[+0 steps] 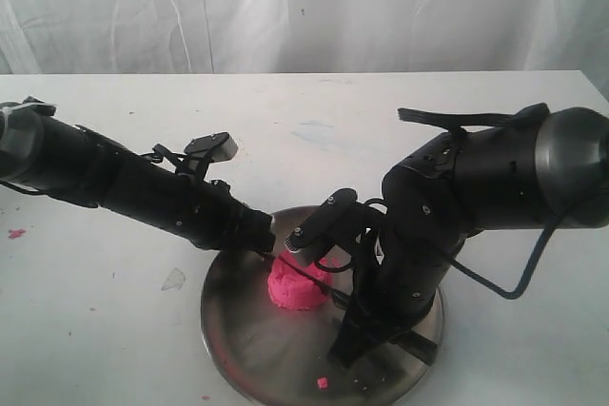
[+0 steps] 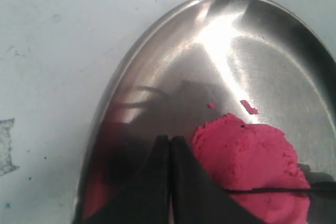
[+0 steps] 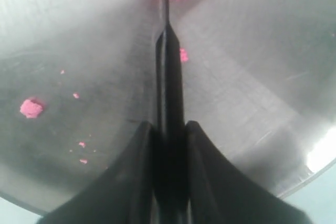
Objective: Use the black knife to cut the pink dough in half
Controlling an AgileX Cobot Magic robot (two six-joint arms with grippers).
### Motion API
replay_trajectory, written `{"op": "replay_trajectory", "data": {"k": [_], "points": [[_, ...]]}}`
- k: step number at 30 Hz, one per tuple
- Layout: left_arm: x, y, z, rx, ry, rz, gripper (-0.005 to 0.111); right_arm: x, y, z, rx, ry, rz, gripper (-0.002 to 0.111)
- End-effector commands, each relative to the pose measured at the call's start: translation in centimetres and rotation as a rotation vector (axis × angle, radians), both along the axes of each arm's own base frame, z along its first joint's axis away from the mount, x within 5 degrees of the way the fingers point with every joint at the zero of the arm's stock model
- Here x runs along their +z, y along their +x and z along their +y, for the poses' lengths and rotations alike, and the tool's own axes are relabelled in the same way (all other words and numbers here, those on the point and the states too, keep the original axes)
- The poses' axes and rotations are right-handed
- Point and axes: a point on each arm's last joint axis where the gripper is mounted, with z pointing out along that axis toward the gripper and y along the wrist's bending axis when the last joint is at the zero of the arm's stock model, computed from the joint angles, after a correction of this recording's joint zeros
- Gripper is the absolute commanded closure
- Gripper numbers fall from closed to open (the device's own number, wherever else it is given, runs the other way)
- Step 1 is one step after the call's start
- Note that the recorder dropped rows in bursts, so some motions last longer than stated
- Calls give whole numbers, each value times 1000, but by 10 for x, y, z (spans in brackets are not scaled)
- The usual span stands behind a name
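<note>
Right gripper (image 3: 169,129) pinching knife (image 3: 169,77) by the handle, blade lying across dough (image 2: 247,150) near its middle; depth of cut unclear. Left gripper (image 2: 170,141) pressed together, empty, just beside dough. Best pressed straight down, blade level and centred. Plate (image 1: 243,335) holding dough plus crumbs (image 3: 30,107).

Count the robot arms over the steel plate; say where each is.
2. The left arm enters from the left, left tool shut beside the pink dough. The right arm enters from the right, right tool shut on the black knife, blade on the dough. None hidden.
</note>
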Motion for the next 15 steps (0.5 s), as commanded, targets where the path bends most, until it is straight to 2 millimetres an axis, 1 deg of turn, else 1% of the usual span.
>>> {"op": "replay_trajectory", "data": {"k": [1,8,15], "points": [[-9,-6,-1,-21,7,37,107,2,1,1,-6,17,-18,101],[-3,-1,-4,-36,-16,22,107,-9,2,2,-6,-10,13,101],[-2,0,-4,-37,-20,19,107,-15,2,2,-5,-24,26,101]]}}
